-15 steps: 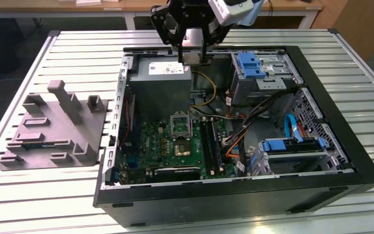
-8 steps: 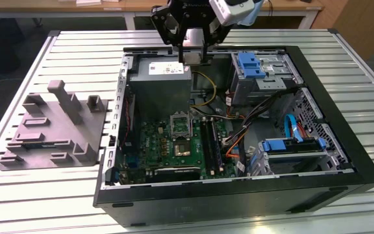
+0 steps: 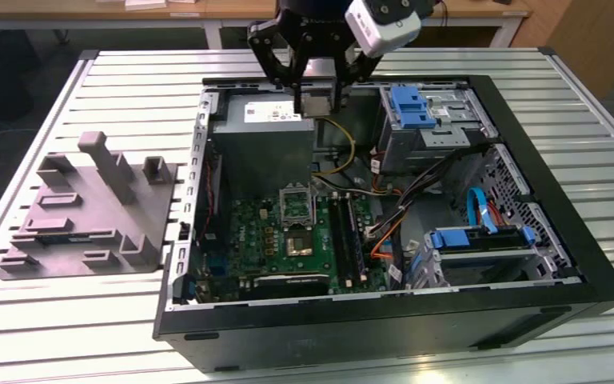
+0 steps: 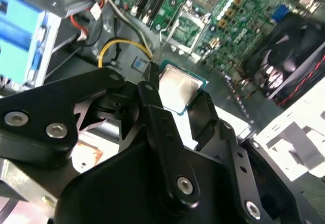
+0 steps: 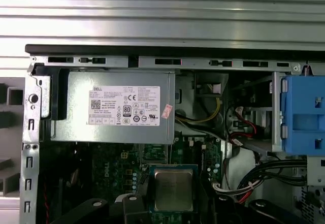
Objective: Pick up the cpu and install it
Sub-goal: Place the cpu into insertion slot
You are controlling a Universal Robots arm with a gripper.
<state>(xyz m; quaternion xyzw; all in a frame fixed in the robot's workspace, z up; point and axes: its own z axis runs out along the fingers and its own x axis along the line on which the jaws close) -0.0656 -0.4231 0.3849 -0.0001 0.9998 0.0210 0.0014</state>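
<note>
The cpu, silvery top showing in both wrist views, is clamped by its edges in the pincer. It hangs over the open computer case, near the grey power supply, with the green motherboard below. The case stands on the slatted tabletop.

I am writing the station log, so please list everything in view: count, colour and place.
table: one, silvery slats, under everything.
computer case: one, black, open, on the table.
power supply: one, grey, white label, inside the computer case.
motherboard: one, green, on the case floor.
drive brackets: two, blue, inside the case, the exterior view's right.
moulded tray: one, grey, on the table, the exterior view's left.
cpu: one, silvery top, held over the open case.
gripper: one, black, shut on the cpu.
</note>
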